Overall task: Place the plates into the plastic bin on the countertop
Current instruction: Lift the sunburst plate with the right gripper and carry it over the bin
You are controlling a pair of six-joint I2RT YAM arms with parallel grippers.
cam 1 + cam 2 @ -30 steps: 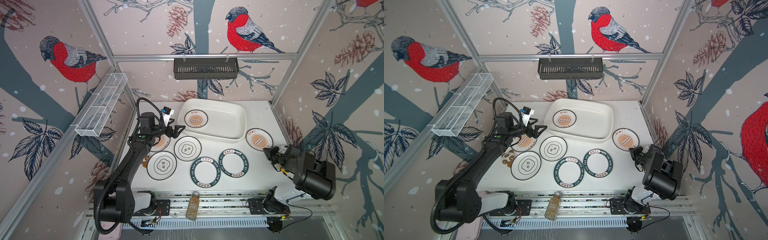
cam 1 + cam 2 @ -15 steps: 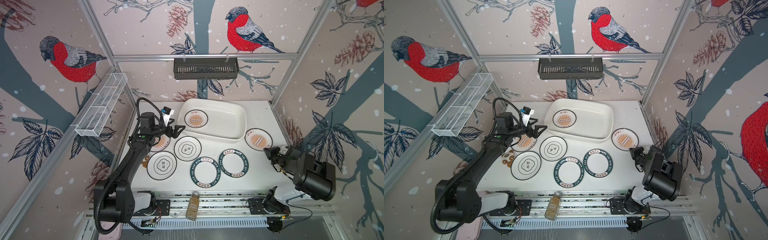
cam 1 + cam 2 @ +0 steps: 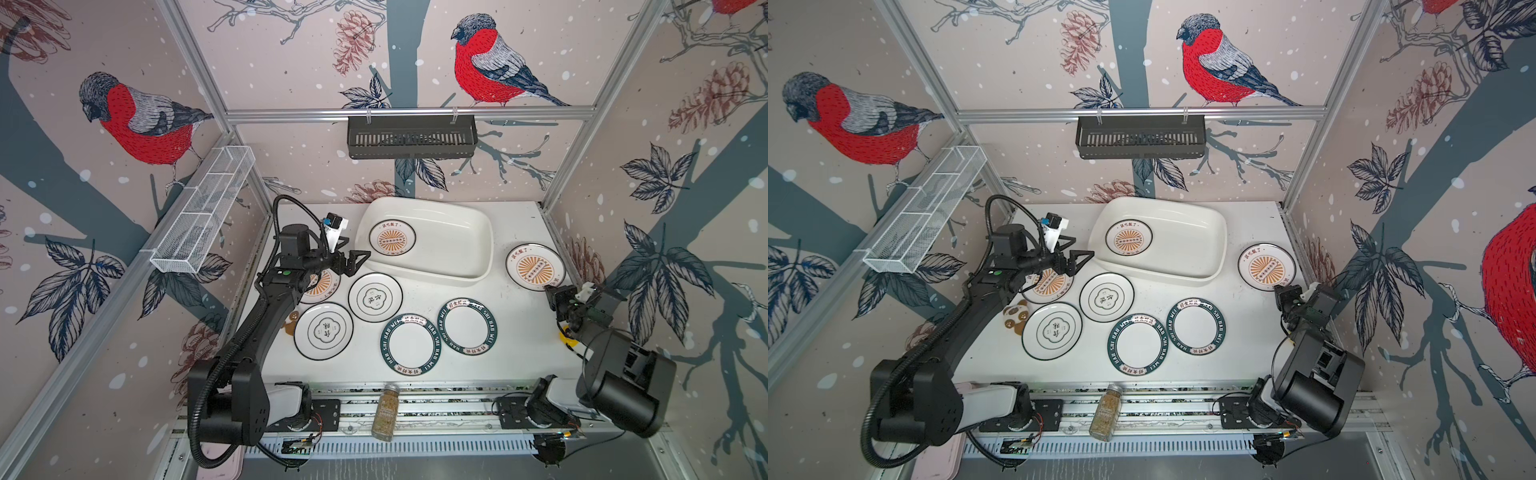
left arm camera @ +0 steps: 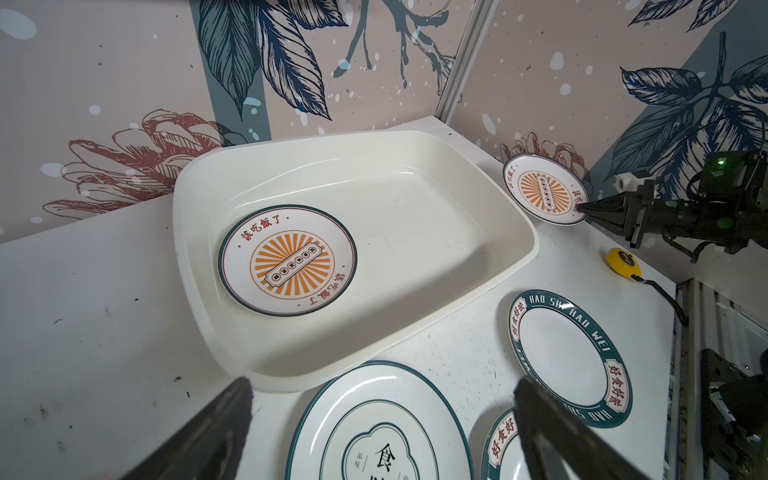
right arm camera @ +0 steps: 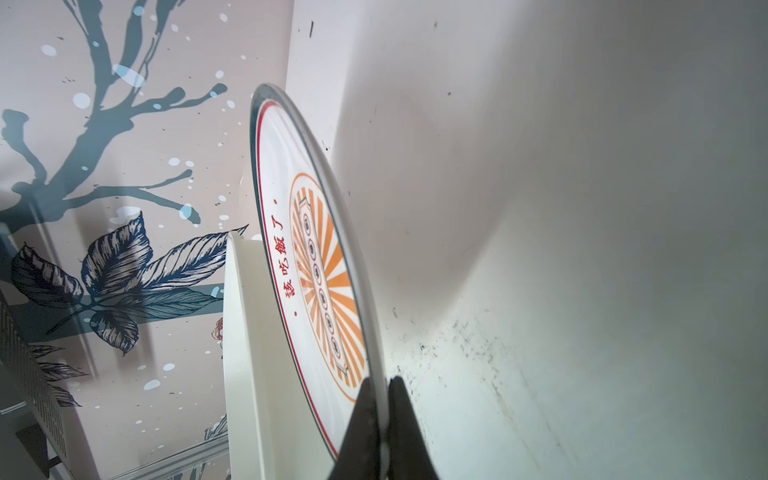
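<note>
Both top views show seven plates (image 3: 375, 297): one inside the plastic bin (image 3: 457, 232), six outside. Right gripper (image 3: 552, 290) pinches the sunburst plate (image 3: 535, 266) at the countertop's (image 3: 511, 332) right edge; left gripper (image 3: 360, 262) gapes empty.

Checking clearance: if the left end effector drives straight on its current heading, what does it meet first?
Hard to say: the open left end effector points out over the plastic bin, tips above the near rim. How far above is unclear, and so is whether it would pass above the sunburst plate in the bin, too.
</note>
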